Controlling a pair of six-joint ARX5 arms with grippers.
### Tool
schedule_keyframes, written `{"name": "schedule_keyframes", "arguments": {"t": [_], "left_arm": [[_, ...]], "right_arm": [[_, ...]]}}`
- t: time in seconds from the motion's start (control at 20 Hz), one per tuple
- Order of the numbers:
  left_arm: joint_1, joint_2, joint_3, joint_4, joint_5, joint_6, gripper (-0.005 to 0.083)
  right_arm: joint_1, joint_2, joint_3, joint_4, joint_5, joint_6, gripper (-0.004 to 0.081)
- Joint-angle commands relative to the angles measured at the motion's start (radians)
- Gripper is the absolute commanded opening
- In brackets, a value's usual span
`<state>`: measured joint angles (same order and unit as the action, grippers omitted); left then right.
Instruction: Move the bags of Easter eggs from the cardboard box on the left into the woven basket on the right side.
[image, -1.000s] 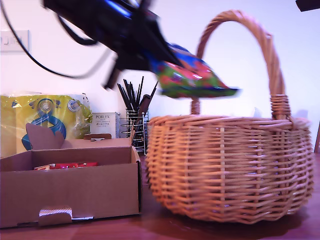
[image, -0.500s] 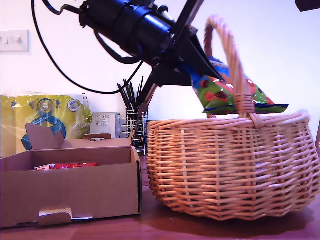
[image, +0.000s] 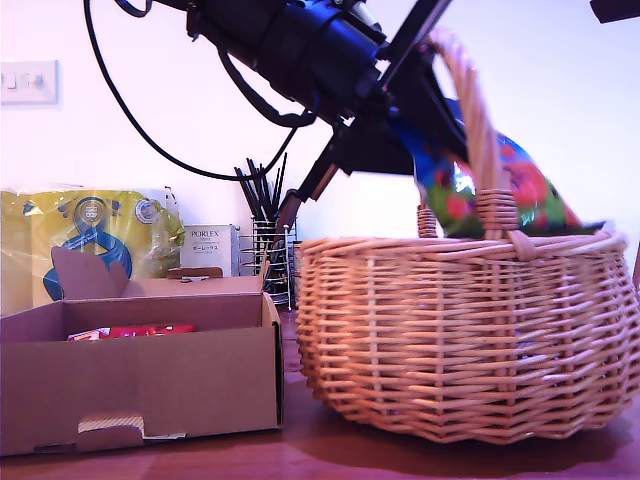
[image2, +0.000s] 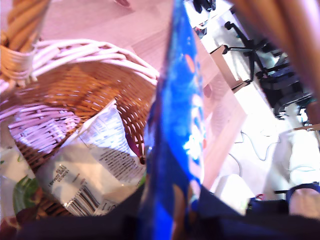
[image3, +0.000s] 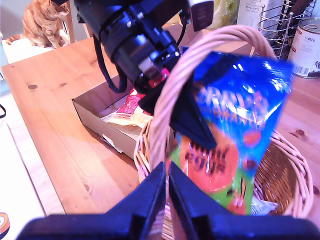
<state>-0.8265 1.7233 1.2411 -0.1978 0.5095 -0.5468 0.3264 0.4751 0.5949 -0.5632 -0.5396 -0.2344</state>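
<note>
The first end effector (image: 425, 150) is clamped on the top edge of a crinkly blue sweet bag with orange and green print (image: 520, 195). The bag hangs over the mouth of the large round tan wicker basket (image: 450, 340), at the exterior view's right. In that view the basket's tall arched handle (image: 475, 110) crosses in front of the bag, and the bag's lower end is level with the braided rim.

The first wrist view looks down along the blue bag (image2: 177, 125), pinched at the first end effector (image2: 170, 215), into the basket (image2: 100, 52). A white packet with small print and a barcode (image2: 95, 170) lies on the basket's floor below.

The second end effector (image3: 167, 200) is narrow, its two dark fingers almost together with nothing between them. It hovers apart from the bag (image3: 235, 125) and looks down on the handle (image3: 175, 95) and the basket (image3: 285, 170).

The low brown corrugated cardboard box (image: 150, 380) stands just beside the basket, at the exterior view's left, on the wooden surface (image: 300, 455). A red packet (image: 140, 330) shows inside it. In the second wrist view the box (image3: 92, 107) holds the red packet (image3: 132, 102) and a pale one (image3: 125, 119) next to it.

Behind the box stand a big yellow plastic-wrapped pack (image: 90, 240), a small white carton (image: 208, 248) and a wire holder of black utensils (image: 268, 255).
</note>
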Motion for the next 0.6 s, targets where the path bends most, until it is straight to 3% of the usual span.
{"name": "schedule_keyframes", "arguments": {"t": [0.0,0.15,0.25,0.55], "left_arm": [[-0.002,0.024,-0.010,0.012,-0.012,0.018,0.0549],[0.001,0.024,-0.010,0.011,-0.065,0.036,0.0505],[0.013,0.023,-0.010,0.003,-0.066,0.060,0.0428],[0.084,0.014,-0.010,-0.145,-0.065,0.157,0.0262]], "right_arm": [[0.006,0.000,0.008,0.005,-0.002,0.001,-0.0012],[0.008,0.000,0.008,0.004,-0.002,0.001,-0.0012],[0.007,0.000,0.008,0.004,-0.002,0.001,-0.0012],[0.007,0.000,0.008,0.004,-0.002,0.001,-0.0012]]}}
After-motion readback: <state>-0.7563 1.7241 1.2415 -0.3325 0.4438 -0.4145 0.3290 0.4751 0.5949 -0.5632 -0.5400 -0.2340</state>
